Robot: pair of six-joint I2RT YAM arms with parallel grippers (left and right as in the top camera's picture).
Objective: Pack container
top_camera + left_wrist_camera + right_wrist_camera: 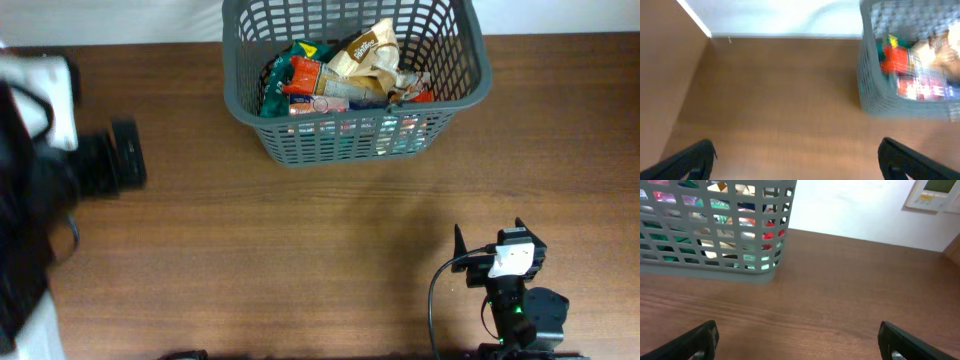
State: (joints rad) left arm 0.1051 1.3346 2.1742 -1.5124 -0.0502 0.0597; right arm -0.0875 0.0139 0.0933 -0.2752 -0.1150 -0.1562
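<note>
The dark grey lattice container (pixel 250 110) stands at the back middle of the wooden table. It holds several food packets (pixel 340 75) in red, green and tan. My left gripper (pixel 128 150) is at the far left, open and empty, well away from the container; that image is blurred. In the left wrist view its fingers (pixel 797 145) are spread over bare wood, with the container (pixel 870 95) at upper right. My right gripper (pixel 489 232) is at the front right, open and empty. In the right wrist view its fingers (pixel 797 326) are spread wide, with the container (pixel 700 265) at upper left.
The left gripper's white mount plate shows at the table's left edge. A black cable (pixel 438 290) loops by the right arm's base. A white wall panel (pixel 935 192) shows behind the table. Bare wood lies between both grippers and the container.
</note>
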